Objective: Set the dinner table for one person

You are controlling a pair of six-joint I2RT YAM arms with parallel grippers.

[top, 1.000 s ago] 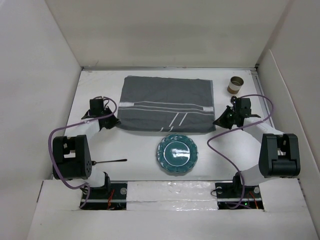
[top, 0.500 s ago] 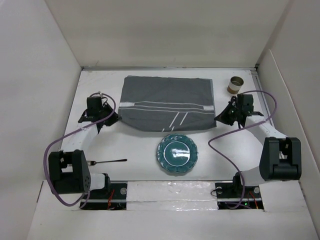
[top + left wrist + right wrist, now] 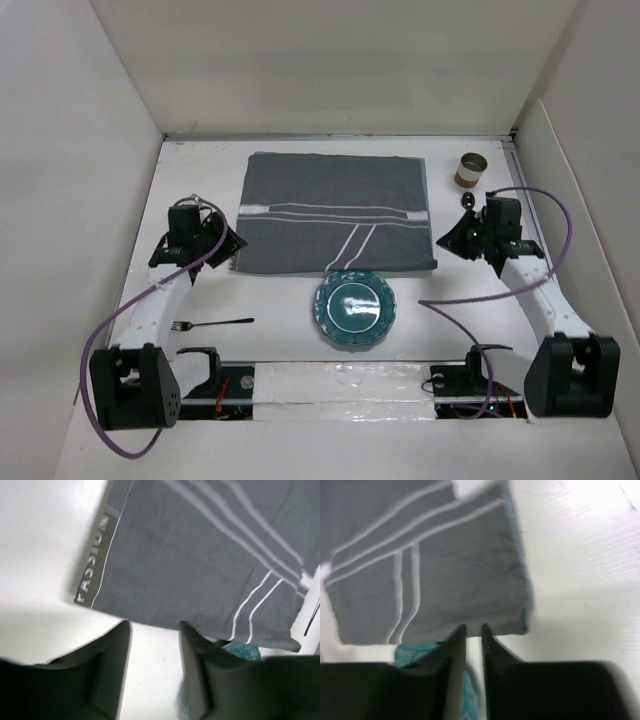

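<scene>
Cloth mat (image 3: 335, 210), grey with white stripes, lies flat on my white counter (image 3: 280, 300); I see left hand (image 3: 155, 627) spread, right hand (image 3: 474, 627) barely parted, both empty, at its near corners.

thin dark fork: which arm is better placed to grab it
Left. The thin dark fork lies on the white tabletop beside the left arm, jaws open; the right arm is beyond the round teal plate.

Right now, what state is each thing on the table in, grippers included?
Grey striped cloth mat: spread out flat, not gripped.
Teal plate: right way up, empty.
Fork: lying flat, tines left.
Brown cup: upright.
Left gripper: open, empty.
Right gripper: slightly open, empty.
</scene>
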